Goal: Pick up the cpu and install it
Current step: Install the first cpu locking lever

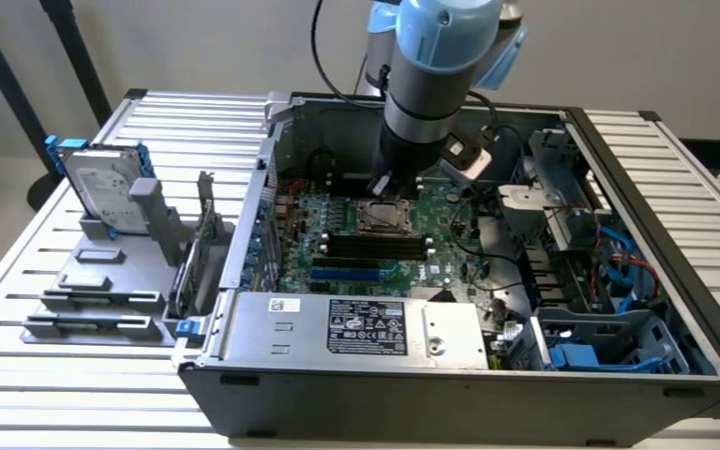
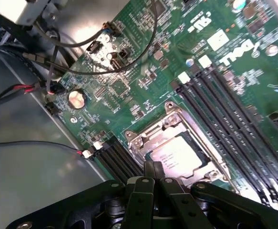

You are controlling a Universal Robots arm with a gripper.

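The cpu [image 2: 179,156], a flat silver square, lies inside the metal socket frame [image 2: 153,131] on the green motherboard [image 2: 129,81]. My gripper [image 2: 153,168] is shut, its two black fingertips pressed together with nothing between them, right at the chip's edge. In the exterior view the arm reaches down into the open computer case, and the gripper [image 1: 379,190] hangs just above the socket with the cpu [image 1: 384,217] in the board's middle.
Black memory slots [image 2: 224,109] run beside the socket. Loose cables [image 2: 38,86] lie along the board's edge. In the case stand a power supply [image 1: 360,324] and blue drive bays [image 1: 585,352]. Outside, at the exterior view's left, are a hard drive in a blue frame [image 1: 97,183] and grey blocks [image 1: 91,281].
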